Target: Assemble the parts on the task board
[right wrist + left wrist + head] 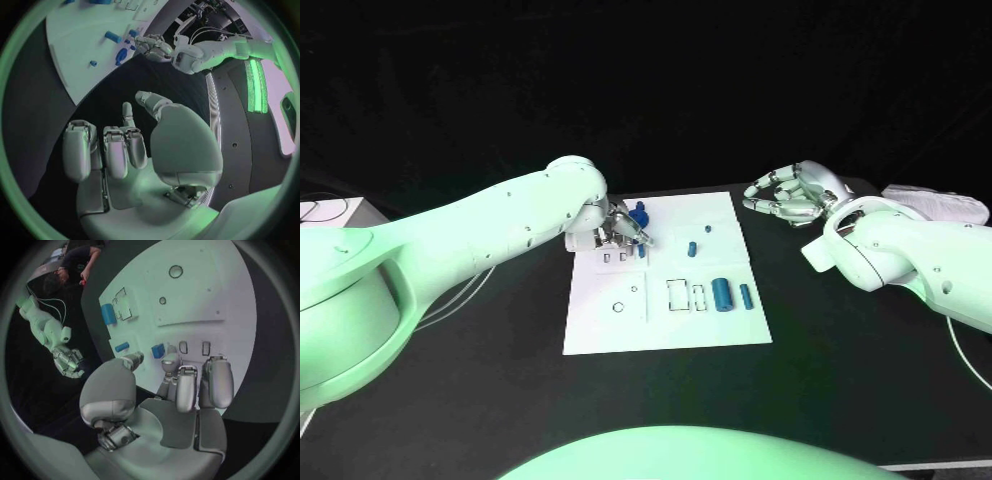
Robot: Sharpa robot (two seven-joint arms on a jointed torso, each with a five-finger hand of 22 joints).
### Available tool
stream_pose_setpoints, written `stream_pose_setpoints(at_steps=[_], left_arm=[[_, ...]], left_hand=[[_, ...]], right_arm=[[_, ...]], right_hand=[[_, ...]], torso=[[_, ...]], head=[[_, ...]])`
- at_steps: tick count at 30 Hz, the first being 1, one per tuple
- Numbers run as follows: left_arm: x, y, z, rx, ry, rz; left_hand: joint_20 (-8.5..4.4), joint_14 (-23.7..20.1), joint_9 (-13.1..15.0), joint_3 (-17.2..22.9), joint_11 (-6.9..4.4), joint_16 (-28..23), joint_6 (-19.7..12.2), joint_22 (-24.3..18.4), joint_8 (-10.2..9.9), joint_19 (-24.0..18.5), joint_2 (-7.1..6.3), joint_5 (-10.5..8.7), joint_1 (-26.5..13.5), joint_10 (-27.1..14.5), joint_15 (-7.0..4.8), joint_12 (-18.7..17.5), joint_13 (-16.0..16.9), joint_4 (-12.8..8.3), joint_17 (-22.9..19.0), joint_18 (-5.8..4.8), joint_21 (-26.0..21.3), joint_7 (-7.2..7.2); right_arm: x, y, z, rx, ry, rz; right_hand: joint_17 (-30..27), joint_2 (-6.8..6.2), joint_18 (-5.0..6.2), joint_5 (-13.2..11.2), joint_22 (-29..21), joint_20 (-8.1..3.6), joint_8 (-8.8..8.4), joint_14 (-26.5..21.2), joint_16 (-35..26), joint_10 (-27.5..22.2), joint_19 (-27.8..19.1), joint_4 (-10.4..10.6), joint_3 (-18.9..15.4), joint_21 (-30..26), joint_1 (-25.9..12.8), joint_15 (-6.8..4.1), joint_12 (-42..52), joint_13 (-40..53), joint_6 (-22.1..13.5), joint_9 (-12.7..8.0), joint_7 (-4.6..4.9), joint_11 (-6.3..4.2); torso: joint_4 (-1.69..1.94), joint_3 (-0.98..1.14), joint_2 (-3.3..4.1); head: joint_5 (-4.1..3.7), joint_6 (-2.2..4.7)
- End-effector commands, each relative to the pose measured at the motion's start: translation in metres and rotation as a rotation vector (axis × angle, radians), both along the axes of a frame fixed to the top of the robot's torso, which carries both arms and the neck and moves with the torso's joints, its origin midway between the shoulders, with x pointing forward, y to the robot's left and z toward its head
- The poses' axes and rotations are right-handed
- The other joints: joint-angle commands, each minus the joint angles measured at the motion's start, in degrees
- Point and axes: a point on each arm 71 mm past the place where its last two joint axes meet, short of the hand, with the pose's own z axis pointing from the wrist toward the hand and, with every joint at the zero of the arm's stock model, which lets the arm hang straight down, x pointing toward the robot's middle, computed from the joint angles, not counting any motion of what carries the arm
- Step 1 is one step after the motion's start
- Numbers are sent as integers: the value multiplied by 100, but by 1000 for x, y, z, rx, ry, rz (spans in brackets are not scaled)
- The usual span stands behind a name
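My left hand hangs over the task board's far left corner, fingers curled down beside a small blue part; whether I hold anything, I cannot tell. My right hand hovers off the board's far right corner, fingers curled in, empty, above the counter.

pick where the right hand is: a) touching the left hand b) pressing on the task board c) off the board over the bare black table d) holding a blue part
c: the right hand hovers over black table beside the task board, fingers curled, holding nothing.
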Motion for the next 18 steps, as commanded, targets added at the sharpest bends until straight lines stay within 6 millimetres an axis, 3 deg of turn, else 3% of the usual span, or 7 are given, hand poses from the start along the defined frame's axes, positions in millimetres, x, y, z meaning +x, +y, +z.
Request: stream_pose_setpoints(at_steps=[1, 18], left_arm=[[0, -2, 1, -2, 5, -9], [2, -4, 0, -14, -9, 11]], left_hand=[[-4, 585, 12, -52, -3, 0, -29, 2, 23, -49, -60, -16, -12, -34, 12, -25, -3, 8, 1466, -72, 30, 2], [-7, 582, 77, -52, -14, -6, -11, 8, 62, -56, 152, -14, 165, -35, 4, -33, -3, -13, 1461, -71, 32, -10]], right_arm=[[0, 1, 1, -4, -6, 7], [-2, 3, 1, -2, -2, 13]], right_hand=[[1508, -33, 12, 34, 5, 49, -27, 607, 23, 608, 96, 26, -21, -10, -11, 43, 19, 1509, -43, 9, -13, 34], [1508, -30, 8, 42, 29, 54, -38, 607, 23, 608, 102, 32, -22, 3, -15, 48, 19, 1509, -48, 10, -9, 38]], torso=[[-15, -1, 26], [-27, 9, 76]], head=[[14, -6], [26, -43]])
